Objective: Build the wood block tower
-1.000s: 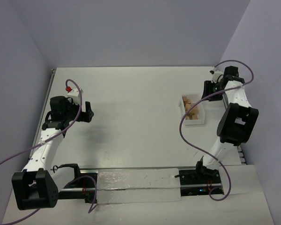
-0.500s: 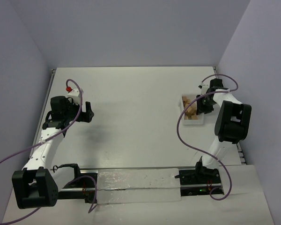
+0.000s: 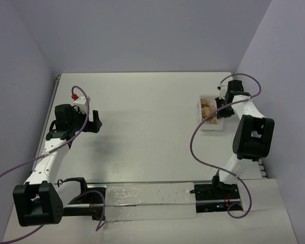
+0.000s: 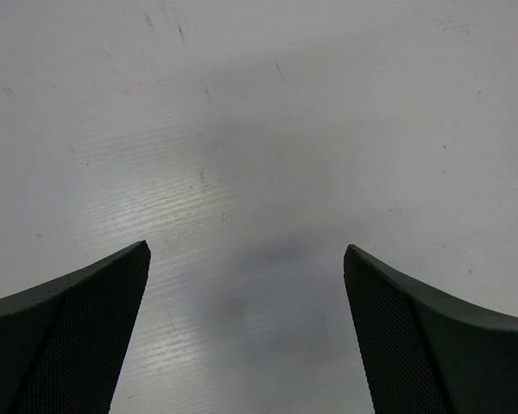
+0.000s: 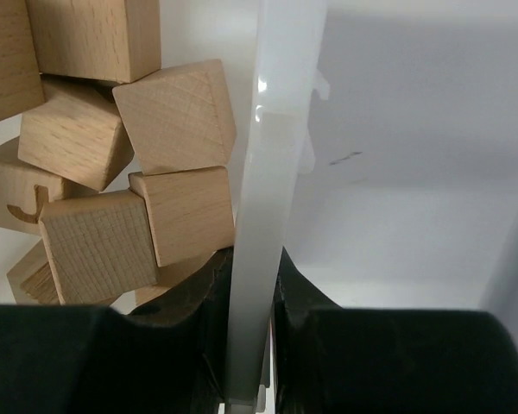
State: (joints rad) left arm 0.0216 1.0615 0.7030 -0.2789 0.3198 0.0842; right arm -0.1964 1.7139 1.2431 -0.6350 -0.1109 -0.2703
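Observation:
Several wood blocks (image 5: 95,233) lie jumbled in a white translucent bin (image 5: 272,129) at the table's right; they also show in the top view (image 3: 207,108). My right gripper (image 5: 252,289) is shut on the bin's right wall, one finger inside beside the blocks and one outside. In the top view it (image 3: 222,109) sits at the bin's (image 3: 211,126) right side. My left gripper (image 4: 246,285) is open and empty above bare table at the left (image 3: 95,121). No tower is in view.
A red-and-white part (image 3: 77,97) sits by the left arm. The table's right edge runs close to the right of the bin. A purple cable (image 3: 195,137) loops from the right arm across the table in front of the bin.
My right gripper has swung from beyond the bin's far right corner to the bin's right wall and shut on it. The bin has shifted a little towards the back. The left arm is still.

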